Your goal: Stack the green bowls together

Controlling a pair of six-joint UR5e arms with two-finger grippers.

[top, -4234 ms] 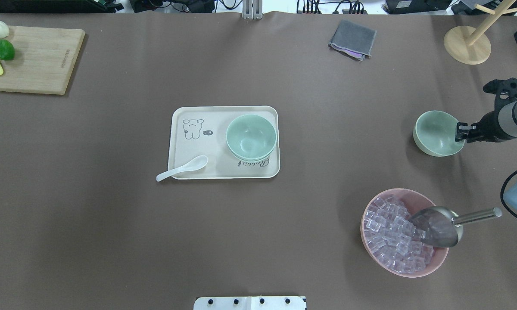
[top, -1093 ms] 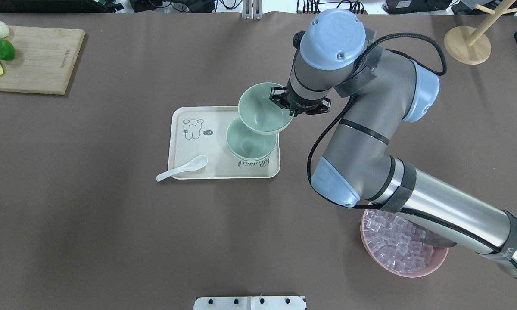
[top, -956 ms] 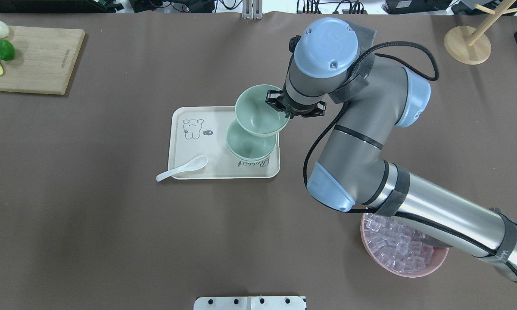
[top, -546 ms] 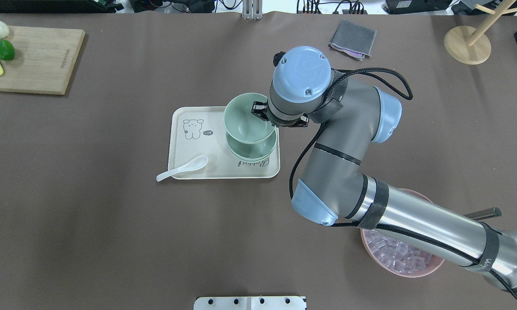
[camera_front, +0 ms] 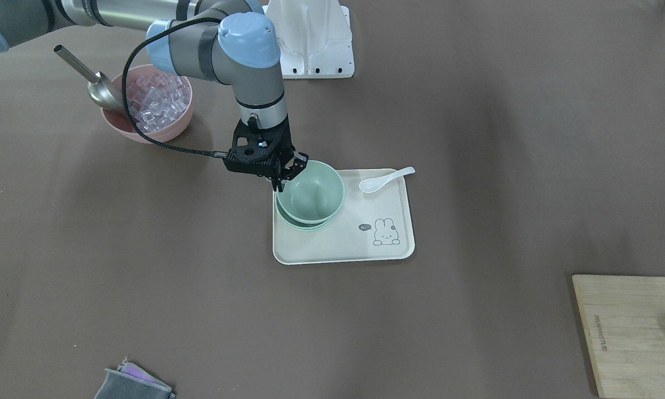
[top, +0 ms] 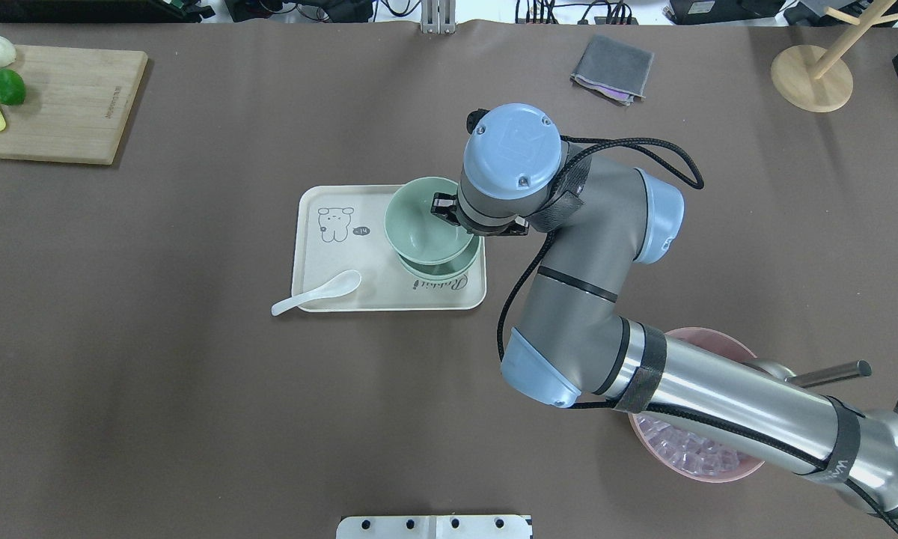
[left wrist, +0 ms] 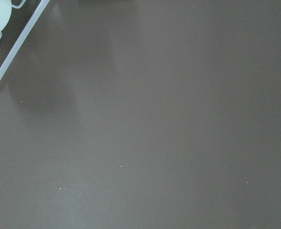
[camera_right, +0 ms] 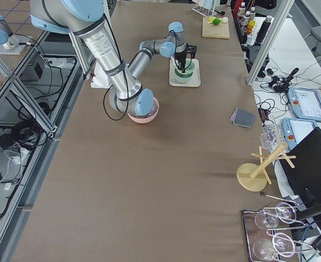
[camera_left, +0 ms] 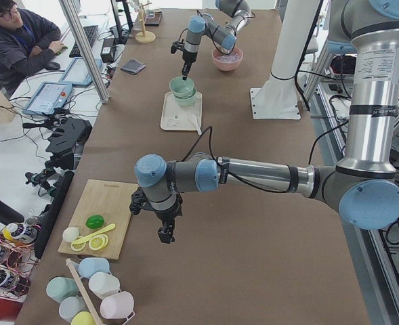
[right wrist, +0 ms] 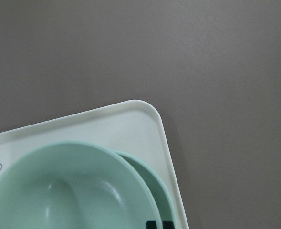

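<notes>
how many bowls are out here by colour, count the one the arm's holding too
green bowls: 3 (one gripped at its rim by the right tool, two nested on the tray)
pink bowl: 1
total: 4
</notes>
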